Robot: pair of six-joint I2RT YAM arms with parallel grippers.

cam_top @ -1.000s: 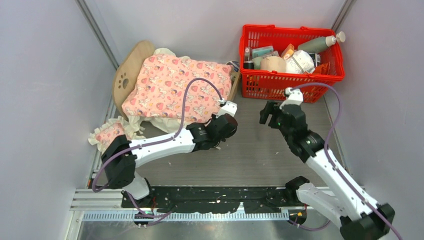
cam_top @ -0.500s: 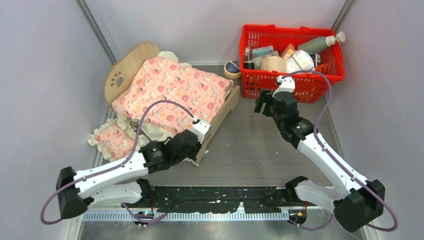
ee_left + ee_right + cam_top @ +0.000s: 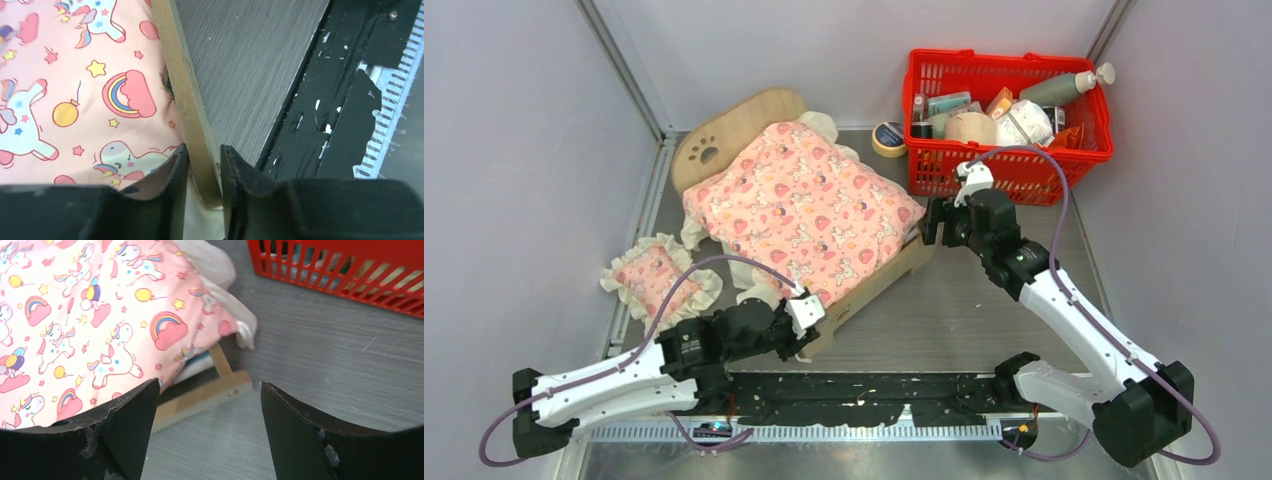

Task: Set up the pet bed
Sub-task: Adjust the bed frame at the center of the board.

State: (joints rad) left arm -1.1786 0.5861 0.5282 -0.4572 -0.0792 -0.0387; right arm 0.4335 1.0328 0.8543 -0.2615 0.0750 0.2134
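The pet bed (image 3: 729,125) lies slanted across the table, its paw-print headboard at the back left and its footboard (image 3: 874,285) toward me. A pink patterned blanket (image 3: 804,205) covers it. My left gripper (image 3: 809,315) straddles the near corner of the footboard (image 3: 185,100). Its jaws stand slightly apart around the board, and a sliver of white cloth shows beside one finger. My right gripper (image 3: 939,220) hovers wide open by the bed's right corner (image 3: 200,397), holding nothing. A strip of mattress (image 3: 199,362) peeks from under the blanket.
A small pink frilled pillow (image 3: 656,275) lies on the table left of the bed. At the back right stands a red basket (image 3: 1009,165) full of bottles and jars, with a tape roll (image 3: 888,138) beside it. The black base rail (image 3: 330,115) runs on the near side of the left gripper.
The bed swung round and slid toward me and to the right, with the left gripper on its footboard. The left arm drew back to the near left. The right gripper moved left toward the bed.
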